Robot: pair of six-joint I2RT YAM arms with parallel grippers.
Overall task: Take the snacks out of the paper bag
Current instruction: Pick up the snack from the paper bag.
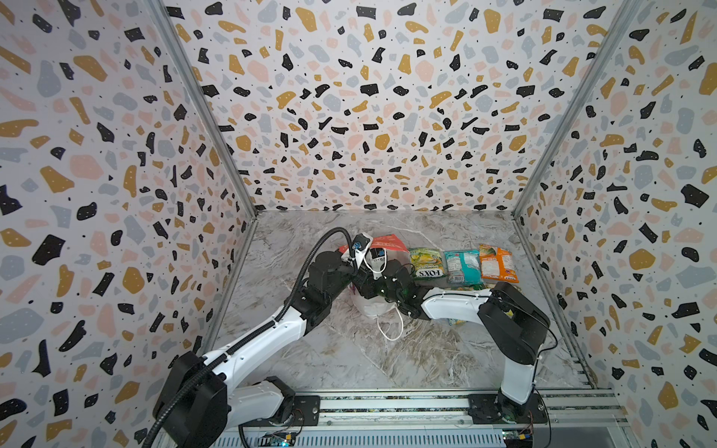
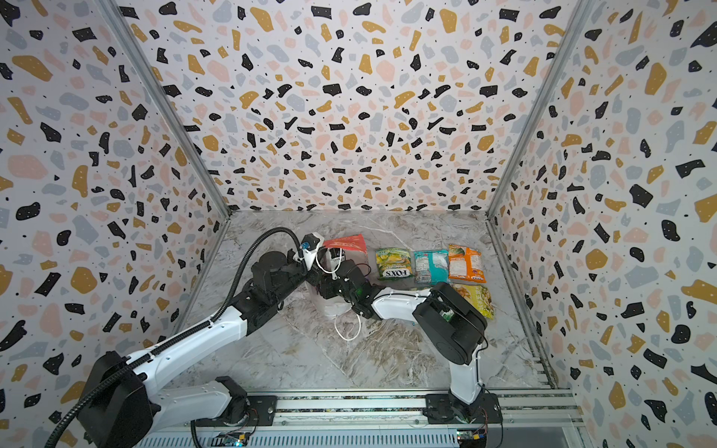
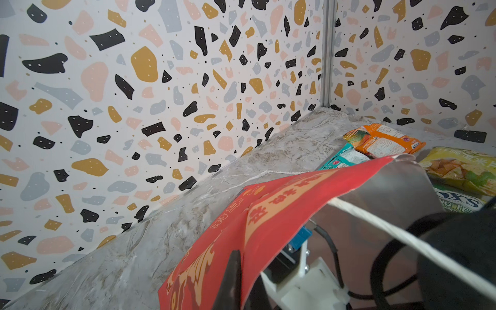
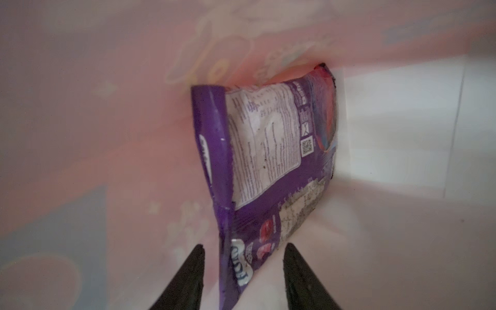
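The purple packet lies inside the paper bag at mid-table, against its wall. The right gripper has its jaws parted on either side of the packet's end, not gripping. The left gripper is clamped on the bag's red wall. Right of the bag, the FOX'S packet, teal packet and orange packet lie in a row.

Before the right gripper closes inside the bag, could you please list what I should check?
1. Purple packet sits between the open jaws of the right gripper: ok.
2. Jaws free of the wall of the bag: cannot tell.
3. Left gripper shut on the bag's rim, holding the mouth open: ok.
4. No other packet left inside: cannot tell; only the purple one shows.
5. FOX'S packet, teal packet and orange packet lie outside on the table: ok.
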